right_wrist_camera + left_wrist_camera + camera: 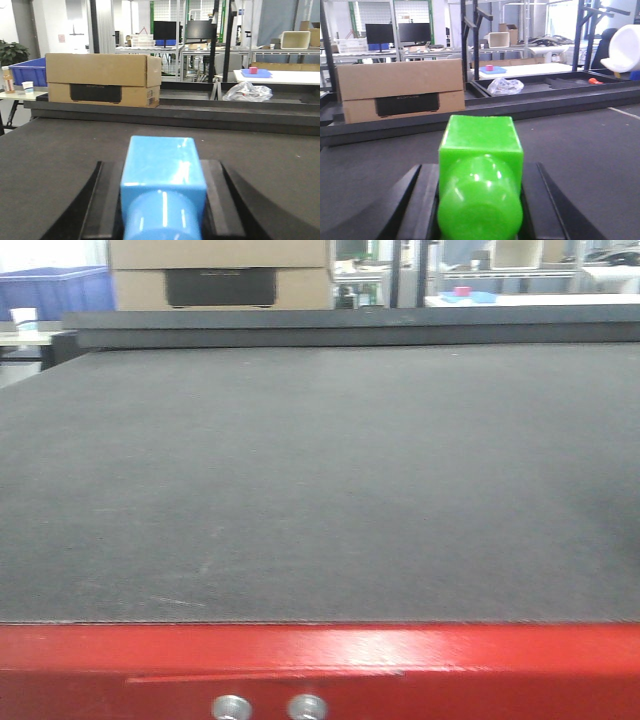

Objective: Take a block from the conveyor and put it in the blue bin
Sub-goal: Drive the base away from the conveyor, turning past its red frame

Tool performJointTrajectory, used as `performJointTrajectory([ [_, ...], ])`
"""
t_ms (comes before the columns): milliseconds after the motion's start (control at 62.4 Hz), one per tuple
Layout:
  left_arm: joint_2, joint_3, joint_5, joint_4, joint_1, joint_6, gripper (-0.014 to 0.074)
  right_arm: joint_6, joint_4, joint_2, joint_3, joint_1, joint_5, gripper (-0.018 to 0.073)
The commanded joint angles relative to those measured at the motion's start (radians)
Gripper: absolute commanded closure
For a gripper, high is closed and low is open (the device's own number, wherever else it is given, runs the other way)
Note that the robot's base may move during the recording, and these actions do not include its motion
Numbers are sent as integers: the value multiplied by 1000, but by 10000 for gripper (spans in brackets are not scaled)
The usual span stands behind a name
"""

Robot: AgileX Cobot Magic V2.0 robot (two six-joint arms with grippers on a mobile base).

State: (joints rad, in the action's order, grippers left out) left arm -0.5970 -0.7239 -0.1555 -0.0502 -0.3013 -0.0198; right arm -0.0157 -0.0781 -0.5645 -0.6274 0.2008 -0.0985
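Dark grey woven matting makes up the wide, flat conveyor belt (320, 480). A dark raised rail (350, 328) runs along its far side. At the near side there is a shiny red metal edge (320, 655) with two round silver bolts (231, 707) in it.

The left gripper (479, 167) is low over the belt. Its two black fingers (422, 200) press on both sides of a bright green plastic block (480, 190). The block is square like a box at the far end and has a round bump at the near end. It sits snug between the fingers and touches both.

The right gripper (160, 162) looks much the same. Its black fingers (102, 200) pinch a light blue plastic block (162, 200), which is also boxy with a round bump. I cannot tell if either block touches the belt.

Past the rail stands a brown cardboard box (102, 80) with a black patch on its front. To the left of the box and a bit behind it is the big blue plastic bin (27, 70). A small white cup (28, 86) stands in front of the bin. To the right of the box, a crumpled clear plastic bag (247, 91) lies past the rail.
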Motion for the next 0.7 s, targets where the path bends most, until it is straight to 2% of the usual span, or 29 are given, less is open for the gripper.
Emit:
performJointTrajectory([
  [0,3,2,16,2,-7,-2,707,-3,8,5,1,2,25,721],
  [689,5,2,16,2,-7,-2,707,-3,8,5,1,2,25,721],
])
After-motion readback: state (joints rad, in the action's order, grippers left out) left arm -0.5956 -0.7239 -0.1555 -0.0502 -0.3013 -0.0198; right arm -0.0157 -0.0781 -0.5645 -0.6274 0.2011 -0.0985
